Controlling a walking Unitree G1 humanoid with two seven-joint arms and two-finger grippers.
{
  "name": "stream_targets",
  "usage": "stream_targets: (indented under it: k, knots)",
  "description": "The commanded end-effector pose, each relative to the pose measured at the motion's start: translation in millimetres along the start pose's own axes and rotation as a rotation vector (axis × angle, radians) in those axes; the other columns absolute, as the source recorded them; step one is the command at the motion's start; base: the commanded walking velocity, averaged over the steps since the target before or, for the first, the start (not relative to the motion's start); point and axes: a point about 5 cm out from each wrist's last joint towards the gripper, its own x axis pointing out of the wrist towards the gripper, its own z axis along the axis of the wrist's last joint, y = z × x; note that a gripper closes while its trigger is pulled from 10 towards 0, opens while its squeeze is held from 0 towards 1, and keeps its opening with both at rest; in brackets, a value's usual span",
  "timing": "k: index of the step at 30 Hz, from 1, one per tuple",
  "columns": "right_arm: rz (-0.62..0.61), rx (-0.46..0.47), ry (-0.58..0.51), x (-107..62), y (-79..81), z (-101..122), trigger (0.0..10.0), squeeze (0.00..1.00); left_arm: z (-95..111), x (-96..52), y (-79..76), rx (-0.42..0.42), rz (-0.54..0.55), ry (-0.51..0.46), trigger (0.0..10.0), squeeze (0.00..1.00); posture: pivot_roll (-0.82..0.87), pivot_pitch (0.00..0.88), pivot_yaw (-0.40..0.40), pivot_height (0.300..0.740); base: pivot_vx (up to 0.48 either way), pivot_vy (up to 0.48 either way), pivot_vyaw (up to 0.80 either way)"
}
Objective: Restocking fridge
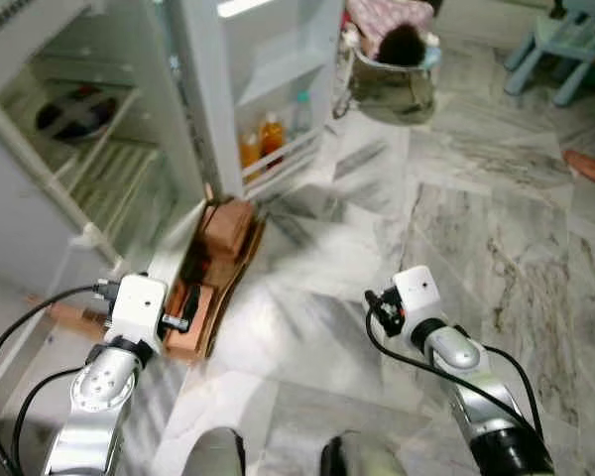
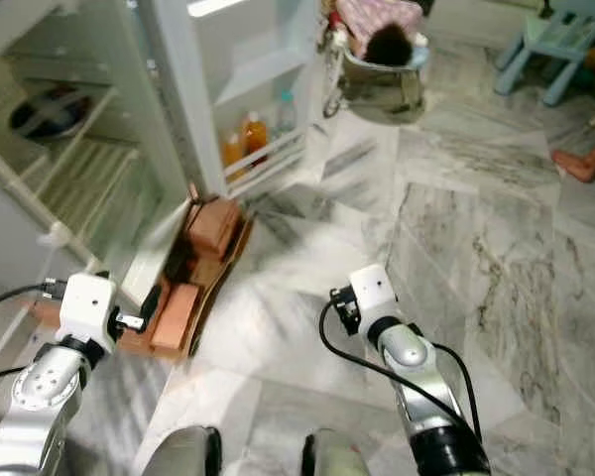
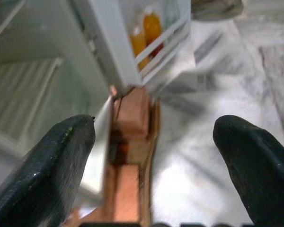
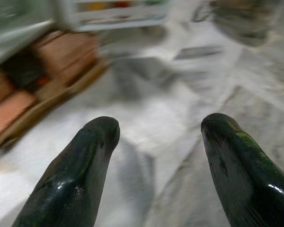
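Left eye view looks down on a grey-veined white marble floor (image 1: 397,198) that spreads across most of the scene. At ten o'clock stands the open white fridge (image 1: 89,149), its wire shelves bare, with a dark round dish on the upper shelf. Its white door (image 1: 268,89) hangs open at twelve o'clock, and the door rack holds two orange juice bottles (image 1: 261,142) beside a clear bottle with a light blue cap (image 1: 300,111).

On the floor just below the fridge opening, at about nine o'clock, lies a shallow brown cardboard tray (image 1: 213,283) packed with reddish-brown cartons; it touches the foot of the fridge. At one o'clock a person sits in a grey-green seat (image 1: 395,84), and a pale blue plastic stool (image 1: 560,45) stands at two o'clock.

Both silver arms reach forward low in the picture. The left end effector (image 3: 154,156) hovers over the near end of the tray, its two black fingers (image 3: 52,165) spread wide apart with nothing between them. The right end effector (image 4: 158,161) hangs above bare marble at five o'clock, well apart from the tray, its fingers (image 4: 78,175) likewise apart and holding nothing.
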Motion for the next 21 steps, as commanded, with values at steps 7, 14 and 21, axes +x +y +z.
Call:
stream_targets:
  k: [7, 14, 21]
  knots:
    - [-0.047, 0.104, -0.048, 4.3, 0.7, 10.5, 10.0, 0.0, -8.0, -12.1, 1.8, -0.03, 0.02, 0.01, 10.0, 0.0, 0.08, 0.203, -0.019, 0.74, 0.339, -0.336, 0.0]
    - [-0.132, 0.157, -0.047, 2.9, -2.7, 5.8, 10.0, 0.0, -10.7, -13.6, -11.9, -0.1, 0.032, 0.009, 10.0, 0.0, 0.07, 0.19, -0.033, 0.74, 0.326, -0.349, 0.0]
    - [-0.093, 0.043, -0.088, 8.5, 2.6, 16.2, 10.0, 0.0, -17.3, -11.8, -18.7, -0.072, 0.046, 0.047, 10.0, 0.0, 0.06, 0.174, -0.036, 0.74, 0.119, -0.405, 0.0]
